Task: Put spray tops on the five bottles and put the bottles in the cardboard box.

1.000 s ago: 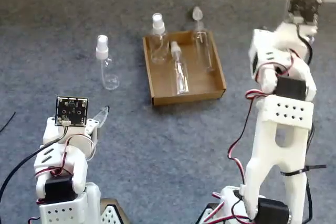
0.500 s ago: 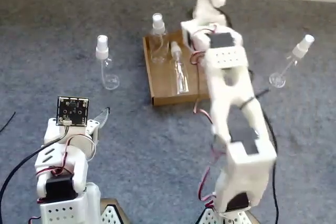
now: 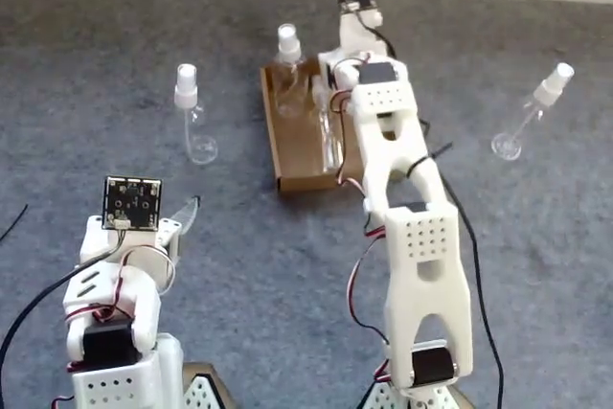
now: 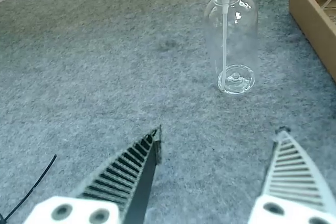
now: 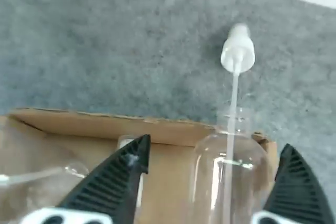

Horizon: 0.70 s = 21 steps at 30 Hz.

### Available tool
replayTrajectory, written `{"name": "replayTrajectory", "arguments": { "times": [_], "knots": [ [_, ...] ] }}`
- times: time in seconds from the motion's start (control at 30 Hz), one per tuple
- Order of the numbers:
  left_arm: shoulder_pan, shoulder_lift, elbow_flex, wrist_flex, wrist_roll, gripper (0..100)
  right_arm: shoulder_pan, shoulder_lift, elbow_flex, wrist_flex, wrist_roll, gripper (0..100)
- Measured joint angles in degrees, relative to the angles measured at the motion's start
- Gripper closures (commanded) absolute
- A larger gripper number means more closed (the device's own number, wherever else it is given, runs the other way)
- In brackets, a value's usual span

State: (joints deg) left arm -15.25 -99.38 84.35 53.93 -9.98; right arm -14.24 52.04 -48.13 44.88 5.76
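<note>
Hovering above the cardboard box (image 5: 105,124), the right gripper (image 5: 215,148) is spread wide and empty; the upright spray-topped bottle (image 5: 231,177) inside stands dead ahead, centred on its gap; the left gripper (image 4: 219,131), also wide and empty, sits farther off.

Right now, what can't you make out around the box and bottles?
High view: right arm covers much of the cardboard box; bottles beneath can't be counted.
Right wrist view: nearest bottle, base cut off by the frame edge.
Left wrist view: standing bottle, cap cut off likewise.
</note>
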Motion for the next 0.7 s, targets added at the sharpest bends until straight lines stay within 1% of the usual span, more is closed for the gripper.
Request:
{"name": "replayTrajectory", "arguments": {
  "times": [0.1,0.4,0.6,0.7],
  "knots": [
    [0.0,0.0,0.0,0.0,0.0,70,0.4,2.1,-1.6,0.0,0.0,80.8],
    [0.0,0.0,0.1,0.0,0.0,70,2.9,6.3,-7.6,0.0,0.1,98.1],
    [0.0,0.0,0.1,0.0,0.0,70,4.5,6.4,-8.5,0.0,0.1,99.5],
    [0.0,0.0,0.1,0.0,0.0,70,5.2,6.5,-11.3,3.0,0.1,99.5]
  ]
}}
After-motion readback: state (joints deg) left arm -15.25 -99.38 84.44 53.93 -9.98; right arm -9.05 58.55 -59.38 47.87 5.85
